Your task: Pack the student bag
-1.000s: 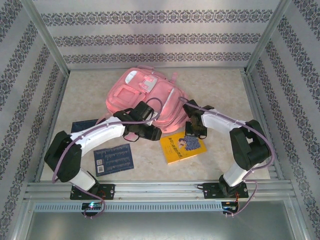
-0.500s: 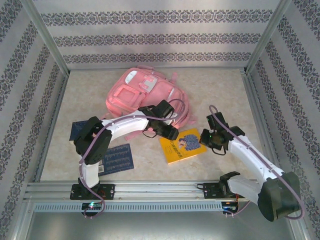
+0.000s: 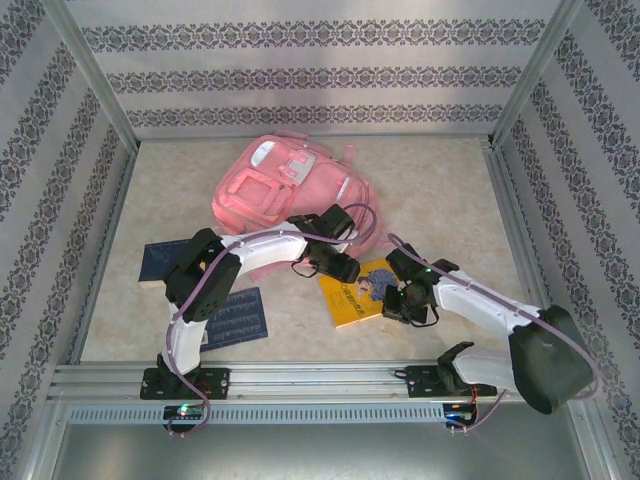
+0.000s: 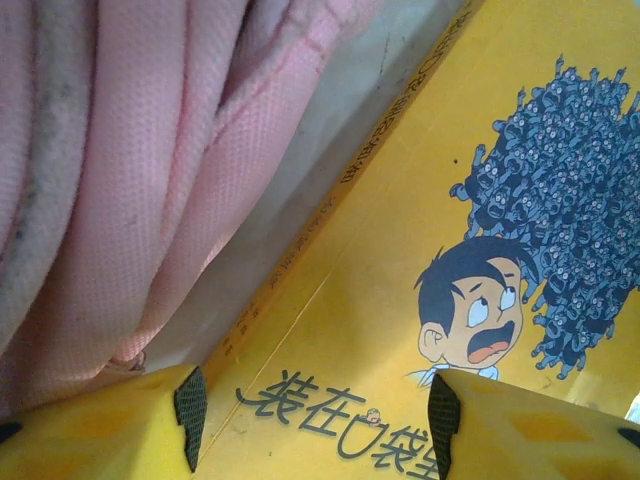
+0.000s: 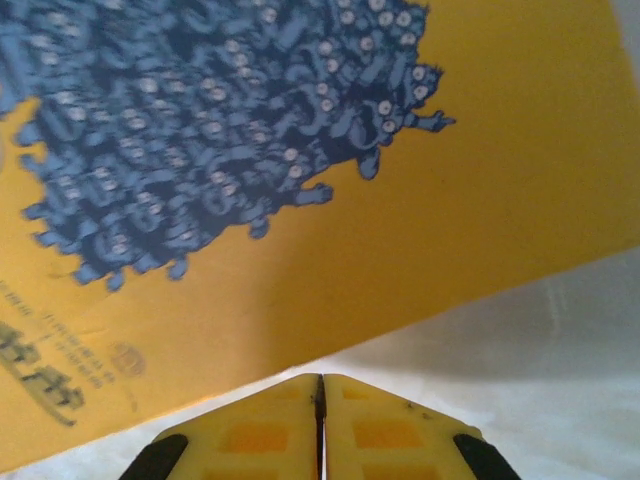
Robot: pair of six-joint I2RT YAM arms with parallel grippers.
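Pickup of the yellow book (image 3: pixel 362 292) was the step in hand, I judged. From above, the student bag (image 3: pixel 285 190) lay flat toward the far edge of the table (image 3: pixel 450 180), left of its middle. The book lay just beside the bag's near side. A dark blue book (image 3: pixel 228 318) waited near the left edge. My left jaws hung over the yellow book's far end, my right jaws at its right side.

At my left wrist, the jaws stood open. The fingers (image 4: pixel 190 405) straddled the cover beside its spine, and the bag's pink fabric lay close alongside.

At my right wrist, the jaws were shut on nothing, their tips together just off the book's edge over bare table.

Next, I reckoned, an edge of that flat cover had to be lifted before any grip. After that came finding the bag's opening, which I could not make out.
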